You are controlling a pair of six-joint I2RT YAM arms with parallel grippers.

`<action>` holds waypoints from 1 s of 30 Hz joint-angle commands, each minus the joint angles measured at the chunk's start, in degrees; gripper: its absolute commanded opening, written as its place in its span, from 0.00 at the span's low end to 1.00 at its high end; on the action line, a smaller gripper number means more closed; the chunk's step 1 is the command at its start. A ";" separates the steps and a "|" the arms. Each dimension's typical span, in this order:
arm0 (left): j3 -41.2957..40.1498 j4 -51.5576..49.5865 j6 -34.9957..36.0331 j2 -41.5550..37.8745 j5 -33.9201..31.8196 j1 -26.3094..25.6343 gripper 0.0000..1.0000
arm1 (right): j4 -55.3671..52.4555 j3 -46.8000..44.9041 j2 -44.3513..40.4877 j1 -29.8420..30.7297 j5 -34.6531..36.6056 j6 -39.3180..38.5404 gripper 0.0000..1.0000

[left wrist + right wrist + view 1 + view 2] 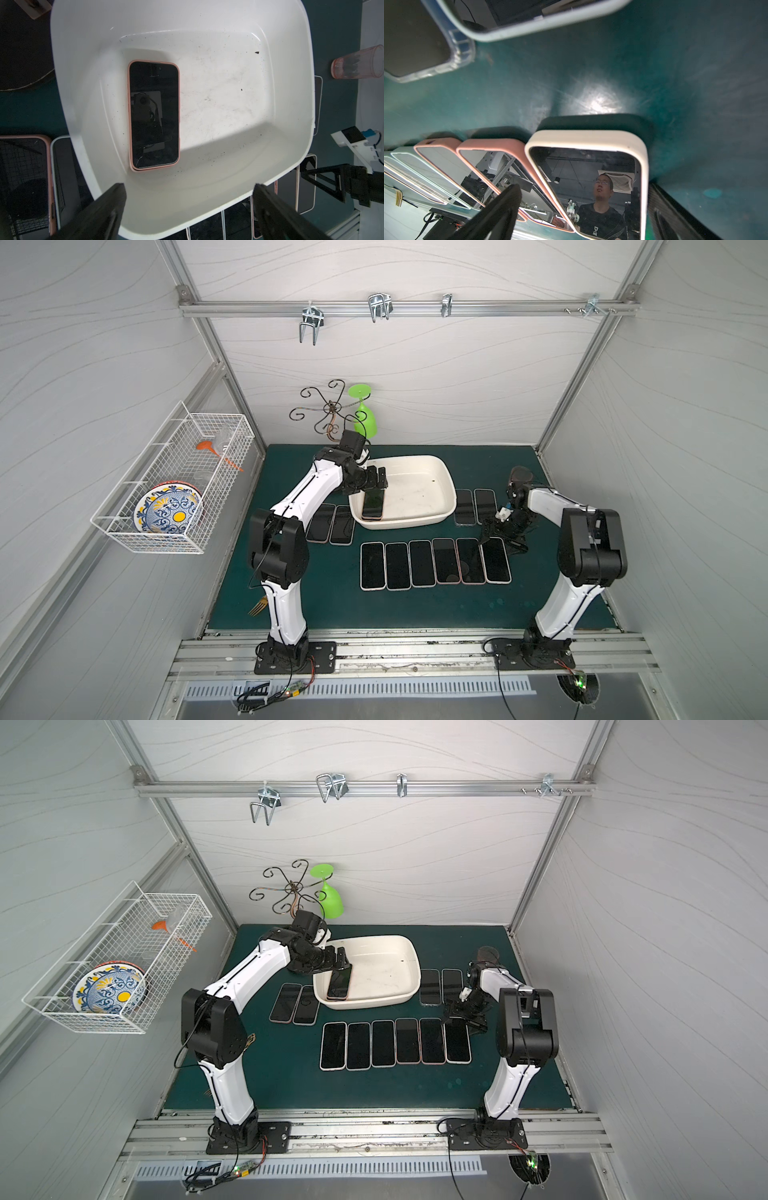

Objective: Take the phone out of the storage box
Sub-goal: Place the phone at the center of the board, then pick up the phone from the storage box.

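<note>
The storage box (415, 493) sits at the back of the green surface (316, 605), and one phone (372, 506) in a pink case lies flat inside it, screen up, against the box's left wall. In the left wrist view a second edge shows just under this phone (154, 114), so it may rest on another; I cannot tell for sure.

The left fingers (99, 212) hang above the box's left end, spread wide and holding nothing, clear of the phone below them.

The right fingers (496, 207) are low over the far-right phone of a row of six phones (434, 562) laid side by side in front of the box. They are spread apart, one on each side of that white-cased phone (587, 176), and do not grip it.

Two more phones (330, 524) lie left of the box and another pair (476, 506) lies right of it, all screen up on the surface.
</note>
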 commanded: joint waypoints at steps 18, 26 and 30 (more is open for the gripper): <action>26.01 -14.85 7.37 25.44 -26.58 -5.69 0.99 | -5.84 19.43 -12.57 9.52 10.48 2.29 0.98; 26.20 -13.65 6.65 29.52 -24.12 -5.51 1.00 | -4.91 20.15 -8.83 11.89 9.90 0.52 0.99; 25.61 -12.33 5.84 30.10 -22.20 -5.52 1.00 | -4.82 20.92 -8.06 12.53 9.88 -0.23 0.99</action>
